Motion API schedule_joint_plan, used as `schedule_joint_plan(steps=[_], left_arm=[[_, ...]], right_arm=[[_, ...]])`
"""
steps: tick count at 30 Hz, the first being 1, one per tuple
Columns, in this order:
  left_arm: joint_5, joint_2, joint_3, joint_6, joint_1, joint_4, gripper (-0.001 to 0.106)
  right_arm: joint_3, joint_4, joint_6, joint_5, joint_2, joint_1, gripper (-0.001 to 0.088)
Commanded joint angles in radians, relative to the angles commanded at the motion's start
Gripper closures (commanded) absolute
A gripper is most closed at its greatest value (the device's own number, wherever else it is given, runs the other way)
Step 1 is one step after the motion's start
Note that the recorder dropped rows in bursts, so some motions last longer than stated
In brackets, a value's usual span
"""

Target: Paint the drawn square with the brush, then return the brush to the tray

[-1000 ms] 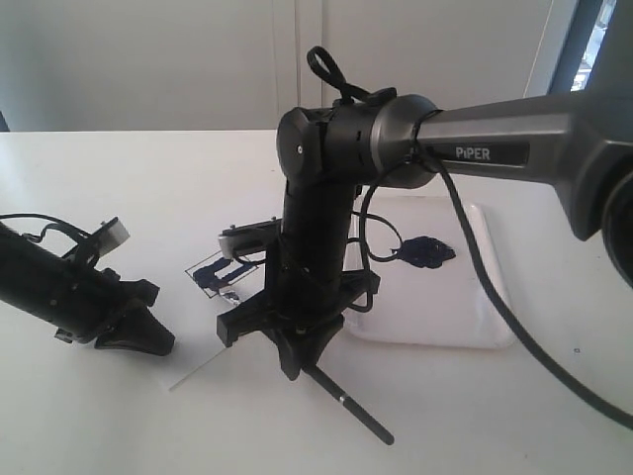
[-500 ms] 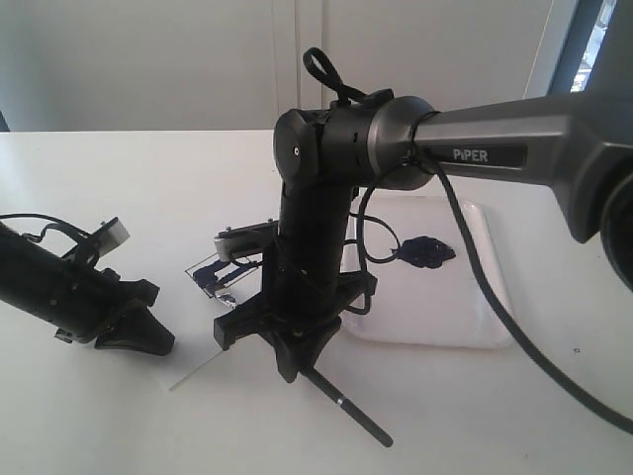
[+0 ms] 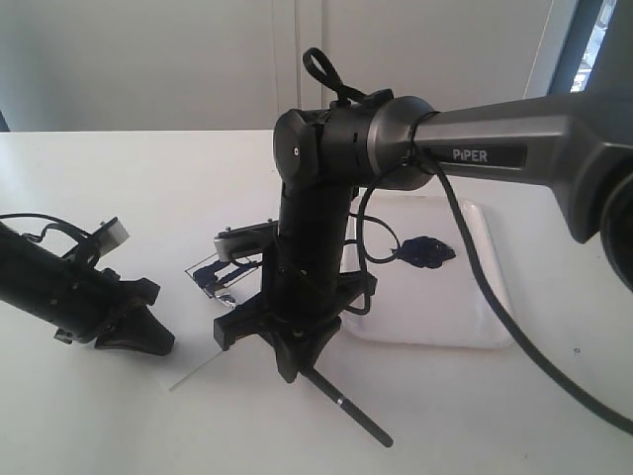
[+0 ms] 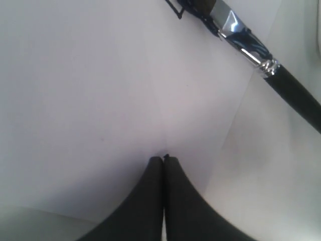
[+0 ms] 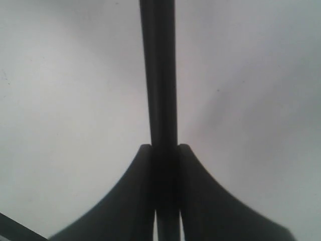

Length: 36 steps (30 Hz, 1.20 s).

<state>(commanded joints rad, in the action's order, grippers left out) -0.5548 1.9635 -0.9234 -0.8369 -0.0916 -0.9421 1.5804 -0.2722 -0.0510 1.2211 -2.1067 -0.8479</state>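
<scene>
The brush's black handle [image 3: 358, 418] sticks out below my right gripper [image 3: 295, 366], which is shut on it mid-table; the bristle end shows left of the arm. In the right wrist view the handle [image 5: 159, 75] runs straight out from between the jaws of the right gripper [image 5: 164, 146]. The drawn square [image 3: 214, 276], smeared dark blue inside, lies just left of that arm. My left gripper [image 3: 163, 343] is held shut and empty above the paper, left of the square. Its wrist view shows the left gripper [image 4: 164, 159], the silver ferrule [image 4: 241, 36] and a corner of the square [image 4: 175, 7]. The white tray [image 3: 465, 307] sits at right.
A dark paint blob [image 3: 425, 251] lies in the tray. The white paper sheet [image 3: 198, 368] shows its near edge between the two grippers. The right arm's cable [image 3: 495, 297] hangs over the tray. A white wall runs behind the table.
The right arm has shifted slightly to the left with the brush in it, then held still. The left arm has not moved.
</scene>
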Motion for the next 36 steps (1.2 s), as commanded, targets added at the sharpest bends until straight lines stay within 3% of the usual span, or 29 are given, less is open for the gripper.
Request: schedule_joint_plan(steps=[12, 36], left_arm=[[-0.052, 0.0, -0.078, 0.064, 0.0, 0.046, 0.105], [-0.079, 0.0, -0.078, 0.064, 0.0, 0.071, 0.105]], right_arm=[[0.0, 0.002, 0.005, 0.0, 0.0, 0.0, 0.0868], [0.0, 0.004, 0.051, -0.007, 0.0, 0.0, 0.0868]])
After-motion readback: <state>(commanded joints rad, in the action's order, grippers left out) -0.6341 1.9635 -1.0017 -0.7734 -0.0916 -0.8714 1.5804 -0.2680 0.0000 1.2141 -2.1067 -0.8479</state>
